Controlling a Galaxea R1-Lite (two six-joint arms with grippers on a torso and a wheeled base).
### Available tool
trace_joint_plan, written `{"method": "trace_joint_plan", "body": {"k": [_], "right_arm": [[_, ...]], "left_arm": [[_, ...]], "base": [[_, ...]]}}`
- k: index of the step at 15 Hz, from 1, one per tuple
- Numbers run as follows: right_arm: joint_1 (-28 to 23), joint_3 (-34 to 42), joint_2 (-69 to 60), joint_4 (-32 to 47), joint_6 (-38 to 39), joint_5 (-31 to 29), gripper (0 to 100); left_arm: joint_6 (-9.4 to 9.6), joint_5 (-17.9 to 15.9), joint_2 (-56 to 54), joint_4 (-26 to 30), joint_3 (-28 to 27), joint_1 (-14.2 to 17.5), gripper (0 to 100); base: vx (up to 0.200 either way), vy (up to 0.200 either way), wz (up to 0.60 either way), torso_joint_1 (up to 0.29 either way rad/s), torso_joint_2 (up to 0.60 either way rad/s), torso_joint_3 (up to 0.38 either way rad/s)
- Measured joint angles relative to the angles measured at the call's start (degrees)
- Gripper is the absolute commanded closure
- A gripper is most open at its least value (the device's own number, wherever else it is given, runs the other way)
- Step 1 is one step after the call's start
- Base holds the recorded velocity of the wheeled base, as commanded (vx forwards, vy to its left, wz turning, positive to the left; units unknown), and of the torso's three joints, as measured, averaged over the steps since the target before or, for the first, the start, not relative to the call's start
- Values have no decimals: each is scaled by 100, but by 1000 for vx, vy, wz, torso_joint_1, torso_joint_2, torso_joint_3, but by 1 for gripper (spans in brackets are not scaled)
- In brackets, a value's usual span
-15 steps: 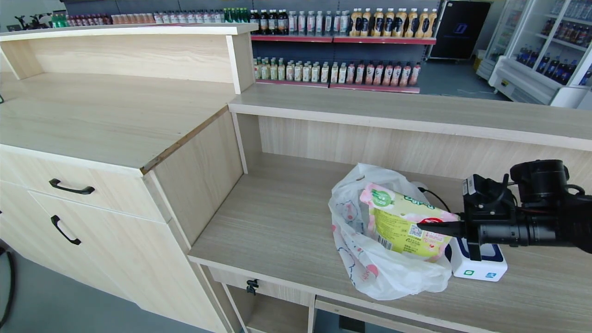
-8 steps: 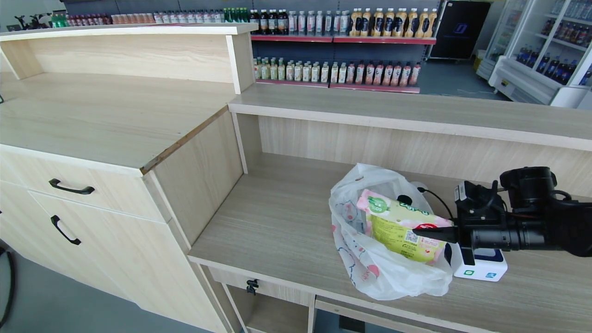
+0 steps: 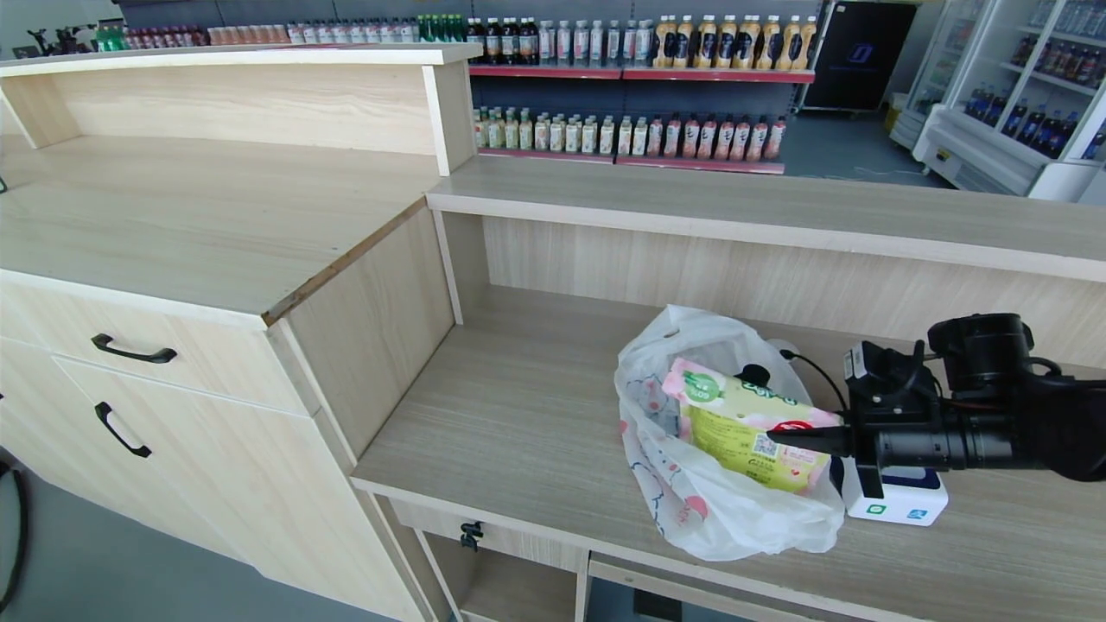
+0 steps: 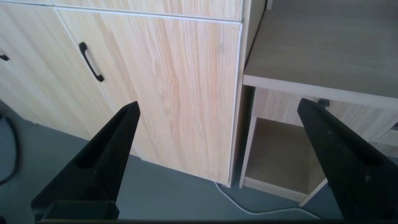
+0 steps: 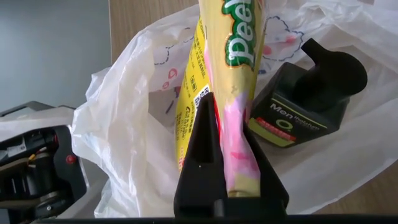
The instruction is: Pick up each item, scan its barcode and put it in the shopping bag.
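A yellow-green and pink snack packet [image 3: 747, 417] lies tilted in the mouth of the white plastic shopping bag [image 3: 700, 510] on the lower counter. My right gripper [image 3: 799, 438] is shut on the packet's right end, and in the right wrist view its fingers [image 5: 208, 149] clamp the packet [image 5: 227, 81] edge-on. A dark bottle [image 5: 314, 93] lies inside the bag beside the packet. My left gripper [image 4: 221, 162] hangs open and empty, low beside the cabinet front.
A small white scanner box [image 3: 899, 501] stands just right of the bag, partly behind my right arm. The counter's back wall [image 3: 691, 259] rises behind the bag. A taller cabinet with drawers [image 3: 173, 345] stands to the left. Shelves of bottles line the back.
My right gripper has lowered the packet and carried it slightly left, deeper into the bag's mouth. The bag and the scanner have stayed in place.
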Motion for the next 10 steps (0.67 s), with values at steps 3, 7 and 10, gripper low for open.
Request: {"method": "trace_joint_plan", "body": {"k": [3,7,10], "right_arm": [[4,7,0,0,0,2,0],[9,-4,-55,5,93,0,0],[-16,-56,-265,-15,385,2,0]], "left_arm": [[0,0,0,0,0,5,0],[2,0,0,0,0,2,0],[2,0,0,2,0,5,0]], "base": [[0,0,0,0,0,0],[0,0,0,0,0,0],[0,0,0,0,0,0]]}}
